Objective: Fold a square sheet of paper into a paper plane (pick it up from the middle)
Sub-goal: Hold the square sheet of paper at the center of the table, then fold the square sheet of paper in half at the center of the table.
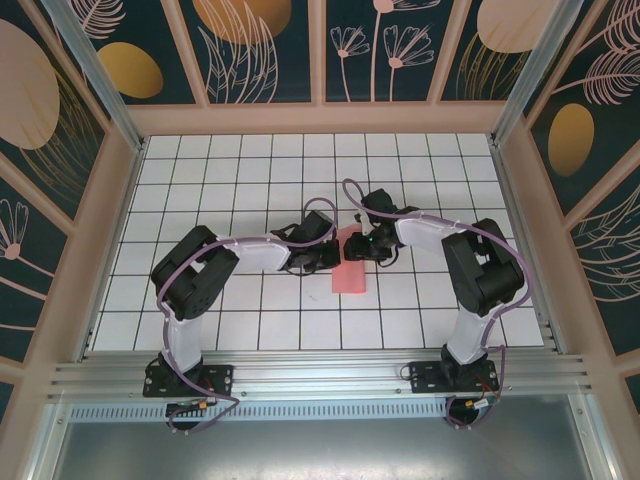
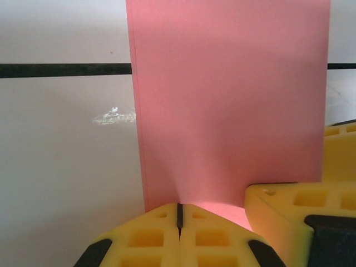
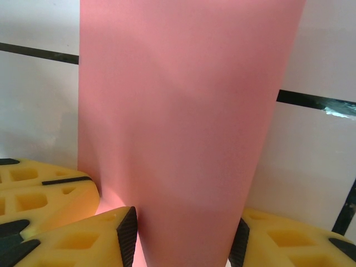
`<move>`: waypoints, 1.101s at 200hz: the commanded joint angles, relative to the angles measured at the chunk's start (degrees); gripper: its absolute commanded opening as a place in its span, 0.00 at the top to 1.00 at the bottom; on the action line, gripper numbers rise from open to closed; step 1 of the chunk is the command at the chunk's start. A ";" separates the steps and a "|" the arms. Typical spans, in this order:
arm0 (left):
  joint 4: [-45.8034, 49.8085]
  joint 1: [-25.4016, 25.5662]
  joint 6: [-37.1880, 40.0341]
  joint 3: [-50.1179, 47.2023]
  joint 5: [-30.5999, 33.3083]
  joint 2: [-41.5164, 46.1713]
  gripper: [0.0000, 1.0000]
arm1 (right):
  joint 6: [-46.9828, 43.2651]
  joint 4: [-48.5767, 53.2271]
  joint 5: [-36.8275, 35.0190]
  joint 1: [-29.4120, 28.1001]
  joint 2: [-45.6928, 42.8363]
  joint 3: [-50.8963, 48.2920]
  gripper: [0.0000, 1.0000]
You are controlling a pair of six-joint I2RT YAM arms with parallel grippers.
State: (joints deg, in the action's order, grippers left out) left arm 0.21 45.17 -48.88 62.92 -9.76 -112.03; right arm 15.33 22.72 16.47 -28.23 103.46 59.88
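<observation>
1. Left arm (image 1: 205,275): black joint housings, white link covers, a lilac cable looped along its length.
2. Right arm (image 1: 470,270): same black-and-white build, same lilac cable.
3. Black base plates (image 1: 188,380) bolted to an aluminium rail.
4. Fingers (image 2: 161,239): yellow, waffle-pocketed, with black inserts.

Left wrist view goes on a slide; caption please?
Left hand shut on the folded pink paper over the white gridded table.

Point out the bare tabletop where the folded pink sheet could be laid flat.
The far rows of the table behind both grippers are bare. So are the near-left and near-right corners by the rail. It is crowded mid-table, where the left gripper and right gripper meet at the pink paper.
</observation>
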 commanded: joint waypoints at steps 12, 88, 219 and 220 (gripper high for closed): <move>4.19 0.56 0.82 -0.24 1.49 -2.67 1.00 | -0.04 3.32 -5.68 0.28 2.18 0.24 0.50; 3.48 0.56 0.96 -1.05 1.58 -2.49 1.00 | 4.22 -3.31 6.33 5.99 -11.45 -4.80 0.50; 3.84 0.54 1.66 -0.60 1.39 -3.11 1.00 | 6.48 -13.78 18.54 6.40 -5.32 -10.22 0.85; 3.84 0.54 1.67 -0.60 1.44 -3.11 1.00 | 6.43 -13.72 18.39 6.42 -5.26 -10.22 0.85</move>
State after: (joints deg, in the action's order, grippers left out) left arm 0.19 45.19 -48.21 62.92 -9.76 -112.03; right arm 21.80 10.20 34.61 -22.11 96.68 50.65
